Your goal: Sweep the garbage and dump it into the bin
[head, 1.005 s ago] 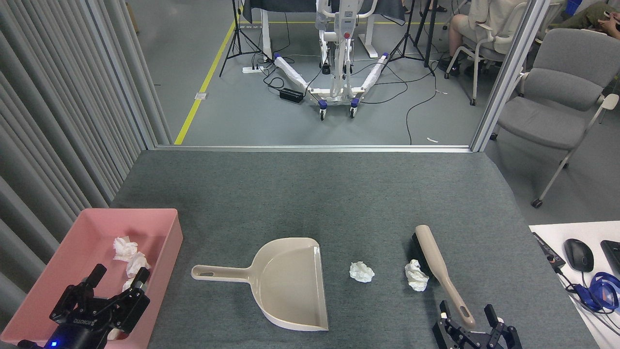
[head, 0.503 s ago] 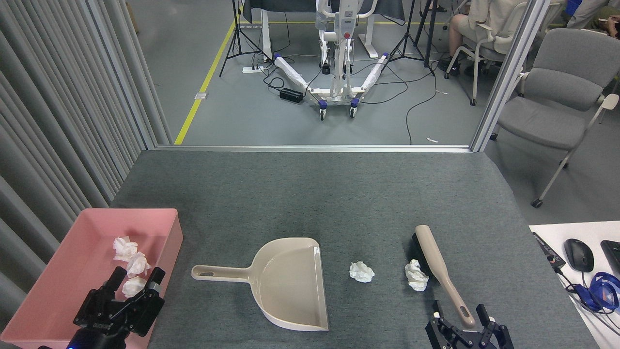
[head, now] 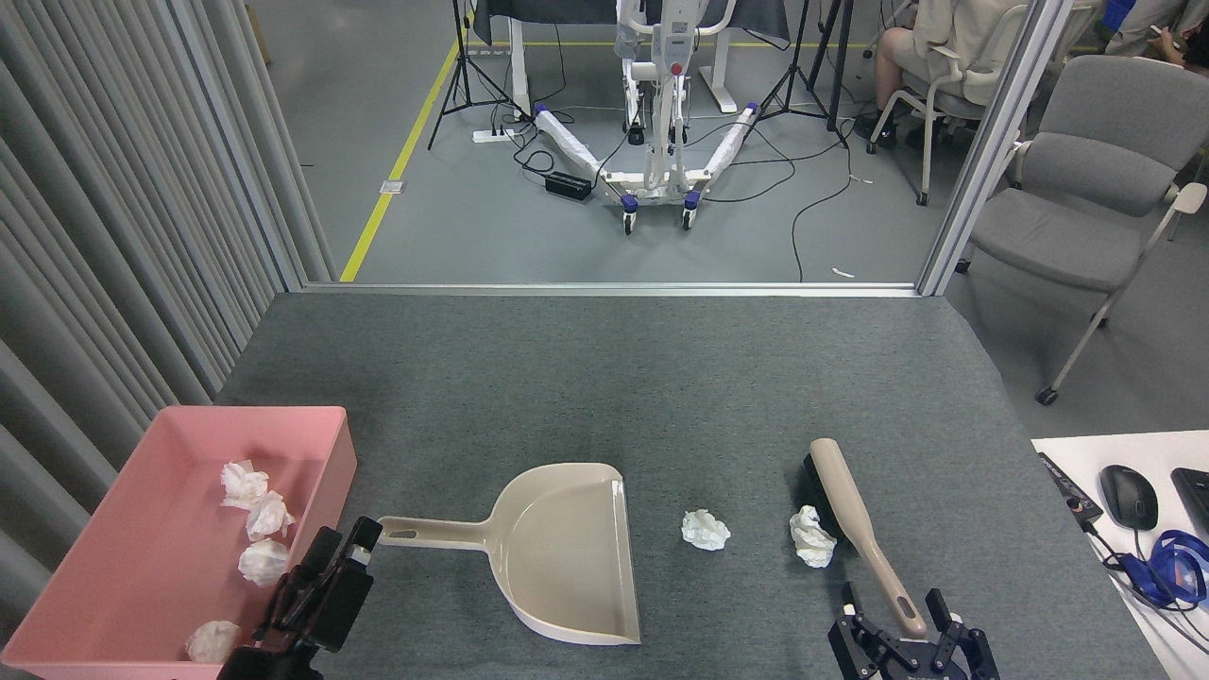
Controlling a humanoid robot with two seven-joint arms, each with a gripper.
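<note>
Left gripper (head: 342, 551) is hovering open beside the dustpan (head: 557, 552) handle, while the right gripper (head: 893, 614) is straddling the brush (head: 855, 519) handle, open.

Before me, a grey carpeted table (head: 661, 378) meets an aluminium rail (head: 614, 289). Ribbed grey panels (head: 123, 236) line my left. Beyond: grey floor (head: 529, 227), yellow line (head: 397, 161), grey chair (head: 1086, 189), wheeled white stand (head: 656, 142).
</note>
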